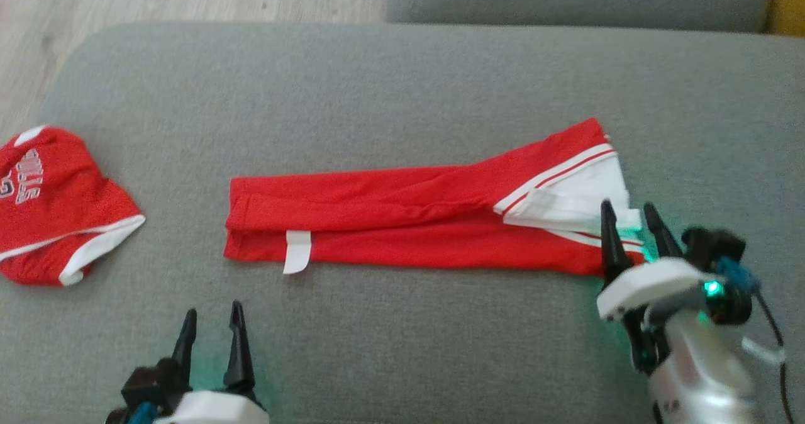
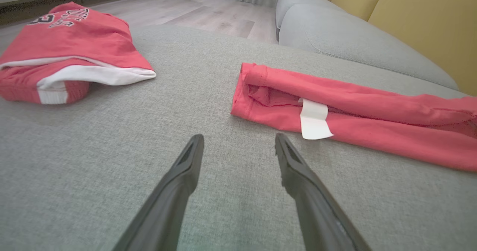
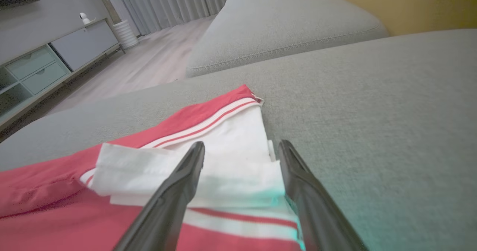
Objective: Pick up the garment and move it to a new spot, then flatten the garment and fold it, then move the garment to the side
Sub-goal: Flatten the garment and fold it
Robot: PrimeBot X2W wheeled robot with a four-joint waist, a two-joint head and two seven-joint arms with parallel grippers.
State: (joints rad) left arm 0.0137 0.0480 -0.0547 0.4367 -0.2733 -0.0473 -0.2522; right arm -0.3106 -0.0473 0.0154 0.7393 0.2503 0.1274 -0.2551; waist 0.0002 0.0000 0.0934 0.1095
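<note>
garment (image 1: pixel 409 223) | red, white-trimmed | folded into long strip | flat on grey cushion (image 1: pixel 402 84)

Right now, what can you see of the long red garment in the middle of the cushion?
The red garment is folded into a long narrow strip, flat on the grey cushion. Its fabric looks thin and soft. Its right end is white with red stripes; a white label sticks out near the left end. The open right gripper hangs over the white end; contact is unclear.
</note>
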